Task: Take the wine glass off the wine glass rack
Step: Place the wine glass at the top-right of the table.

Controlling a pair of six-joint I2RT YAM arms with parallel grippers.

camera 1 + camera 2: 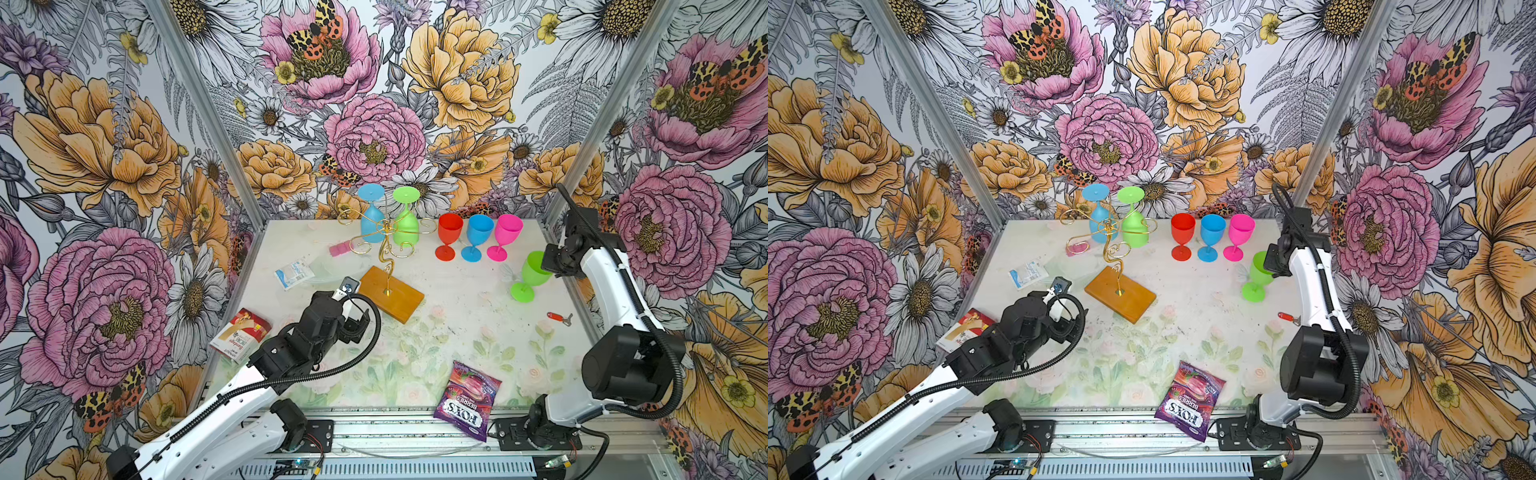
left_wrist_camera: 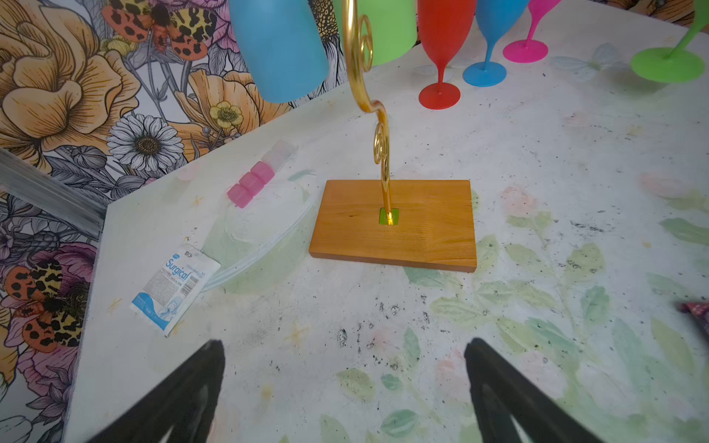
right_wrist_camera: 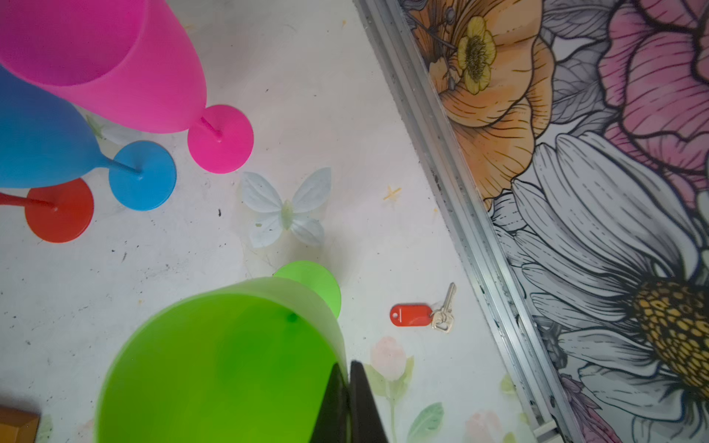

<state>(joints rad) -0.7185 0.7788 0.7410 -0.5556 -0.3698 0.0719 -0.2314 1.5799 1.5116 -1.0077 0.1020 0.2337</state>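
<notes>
The wine glass rack (image 1: 390, 249) is a gold wire stand on a wooden base (image 2: 395, 230) at mid-table. A blue wine glass (image 1: 371, 220) and a green one (image 1: 406, 226) hang upside down from its arms. My right gripper (image 3: 347, 374) is shut on the rim of another green wine glass (image 1: 532, 274), held upright and slightly tilted at the right, foot low over the table. My left gripper (image 2: 345, 356) is open and empty, low over the table in front of the base.
Red (image 1: 449, 237), blue (image 1: 477, 237) and pink (image 1: 505, 237) glasses stand upright at the back right. A red-tagged key (image 1: 559, 318) lies by the right wall. A candy bag (image 1: 467, 401), bandage box (image 1: 241, 334), surgical packet (image 1: 294, 273) and pink cubes (image 2: 251, 184) lie around.
</notes>
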